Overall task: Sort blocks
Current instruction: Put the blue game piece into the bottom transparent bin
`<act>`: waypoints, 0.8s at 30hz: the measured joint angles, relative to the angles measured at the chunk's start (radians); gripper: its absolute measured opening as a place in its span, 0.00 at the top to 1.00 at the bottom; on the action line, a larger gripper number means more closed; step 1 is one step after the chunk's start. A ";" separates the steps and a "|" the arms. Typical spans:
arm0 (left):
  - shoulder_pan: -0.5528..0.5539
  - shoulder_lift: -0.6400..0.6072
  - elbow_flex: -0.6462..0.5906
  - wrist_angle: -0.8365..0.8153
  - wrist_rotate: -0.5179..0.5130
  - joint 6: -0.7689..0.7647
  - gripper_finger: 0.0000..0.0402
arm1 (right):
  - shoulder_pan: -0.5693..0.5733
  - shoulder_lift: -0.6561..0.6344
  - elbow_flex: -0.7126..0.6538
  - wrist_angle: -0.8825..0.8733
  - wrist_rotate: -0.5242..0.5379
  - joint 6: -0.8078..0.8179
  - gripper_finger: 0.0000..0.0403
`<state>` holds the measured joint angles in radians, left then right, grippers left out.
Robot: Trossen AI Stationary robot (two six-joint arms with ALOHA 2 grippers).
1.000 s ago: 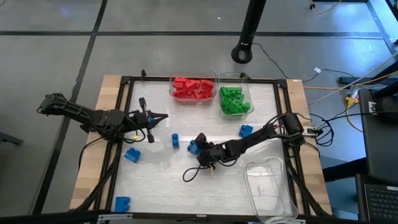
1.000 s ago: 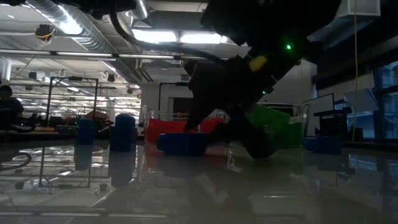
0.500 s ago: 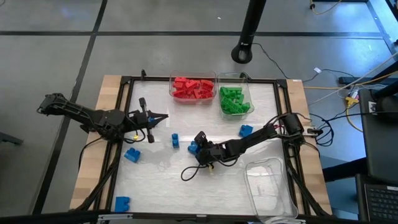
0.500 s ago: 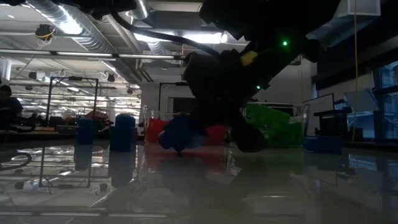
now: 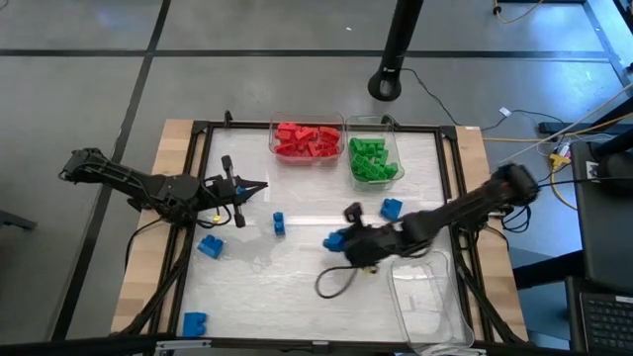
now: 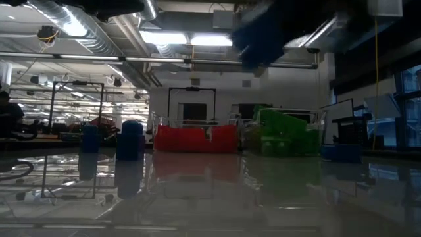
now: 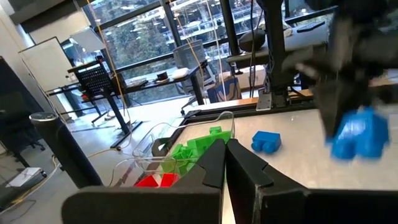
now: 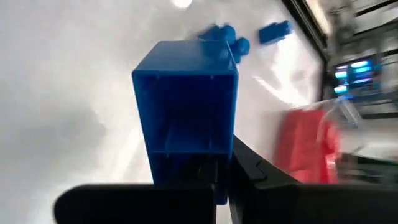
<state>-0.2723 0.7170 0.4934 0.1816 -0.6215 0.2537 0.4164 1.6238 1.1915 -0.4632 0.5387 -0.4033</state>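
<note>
**Right gripper holds a blue block above the table; left arm waits with fingers pressed together**

The right gripper (image 8: 221,177) is clenched on a blue block (image 8: 186,102). In its wrist view the block sits between the two dark fingers with its hollow underside facing the camera. From above, the right gripper (image 5: 341,240) and its blue block (image 5: 334,240) are over the middle of the white table (image 5: 297,287), just beside the near-right clear empty bin (image 5: 427,292). The right arm reaches back from there to the table's right edge. In the low view the block shows only as a blurred blue shape high up, clear of the surface.

The left gripper (image 5: 259,185) is at the left side of the table, its fingers pressed together with nothing between them, pointing toward the centre.

Other blue blocks lie loose on the table: one (image 5: 392,208) near the green bin, a small one (image 5: 279,223) near the centre, one (image 5: 210,246) toward the left, and one (image 5: 194,322) at the near-left corner.

At the far edge two clear bins stand side by side: one holds red blocks (image 5: 307,140), the other green blocks (image 5: 373,160).
</note>
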 joint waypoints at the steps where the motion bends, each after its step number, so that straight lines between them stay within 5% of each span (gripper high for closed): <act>1: 0.000 0.000 0.000 0.000 0.000 -0.005 1.00 | 0.014 -0.038 0.000 -0.038 -0.028 0.055 0.98; 8: 0.000 0.000 0.000 0.001 0.000 -0.011 0.99 | 0.152 -0.226 0.001 -0.242 -0.244 0.412 0.96; 18: 0.000 0.000 0.000 -0.017 0.000 -0.033 0.99 | 0.422 -0.257 0.000 -0.648 -0.328 1.133 0.95; 24: 0.000 0.000 0.000 -0.018 0.000 -0.034 0.99 | 0.526 -0.232 -0.013 -0.737 -0.337 1.350 0.96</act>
<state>-0.2722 0.7170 0.4934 0.1636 -0.6214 0.2199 0.9428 1.3917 1.1788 -1.1999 0.2017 0.9471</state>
